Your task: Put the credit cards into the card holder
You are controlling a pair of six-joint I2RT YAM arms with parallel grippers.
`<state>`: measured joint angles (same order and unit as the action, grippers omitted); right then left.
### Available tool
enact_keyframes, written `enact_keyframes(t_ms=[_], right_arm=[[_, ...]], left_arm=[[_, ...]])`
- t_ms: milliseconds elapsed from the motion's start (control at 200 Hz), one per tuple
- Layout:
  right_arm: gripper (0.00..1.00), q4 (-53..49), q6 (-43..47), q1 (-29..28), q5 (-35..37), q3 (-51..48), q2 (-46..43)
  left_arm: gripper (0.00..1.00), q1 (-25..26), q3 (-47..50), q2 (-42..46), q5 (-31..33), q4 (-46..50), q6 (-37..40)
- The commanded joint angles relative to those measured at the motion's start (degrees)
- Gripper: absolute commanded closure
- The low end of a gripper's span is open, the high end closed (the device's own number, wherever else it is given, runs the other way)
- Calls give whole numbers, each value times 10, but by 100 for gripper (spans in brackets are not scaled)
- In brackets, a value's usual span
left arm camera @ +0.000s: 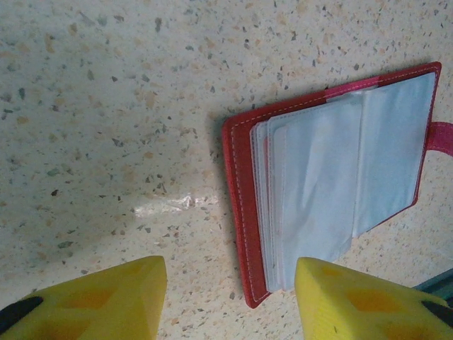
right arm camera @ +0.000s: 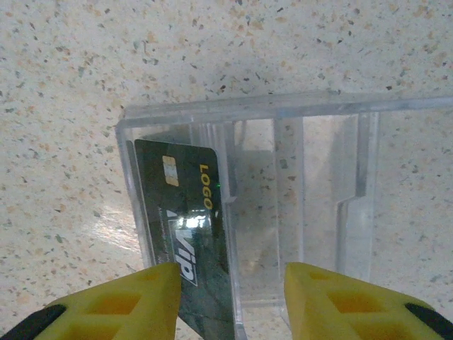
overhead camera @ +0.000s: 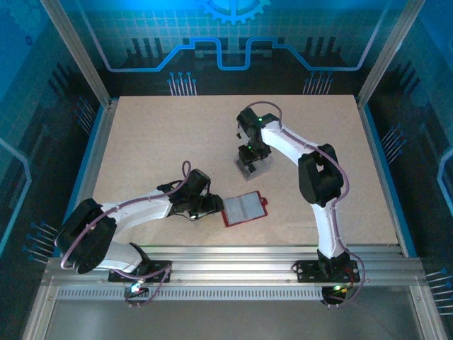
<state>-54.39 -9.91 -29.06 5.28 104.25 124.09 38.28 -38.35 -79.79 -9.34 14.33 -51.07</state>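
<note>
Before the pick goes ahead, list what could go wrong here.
1. The dark green plastic card stands inside the clear plastic box, close to its walls; the open right fingers may catch a wall too, lifting the box.
2. The open red folding wallet lies unheld; the left fingers at its edge might shove it.

Speckled beige table (overhead camera: 177, 142), blue circuit-pattern walls (overhead camera: 233, 42)

Bare tabletop (overhead camera: 279, 188) is left between the open card holder (overhead camera: 245, 208) and the clear plastic box (right arm camera: 283, 105); the credit card (right arm camera: 185, 212) is apparently hemmed in by the box's walls.
</note>
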Motion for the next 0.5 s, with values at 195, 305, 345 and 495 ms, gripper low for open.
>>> enact_keyframes(t_ms=[195,305,345,495], right_arm=[[58,-4,-8,5,-13,14,-8],[58,-1,-8,0,5,14,0],[58,-1,-6,-3,10,16,3],[58,-3,-3,-22,43,18,18]], left_arm=[[48,-3,11,-5,-13,-5,-5],[48,-4,10,-6,-13,-6,-5],[48,-3,10,-7,-13,-6,-5],[48,-3,10,-7,-13,-6,-5]])
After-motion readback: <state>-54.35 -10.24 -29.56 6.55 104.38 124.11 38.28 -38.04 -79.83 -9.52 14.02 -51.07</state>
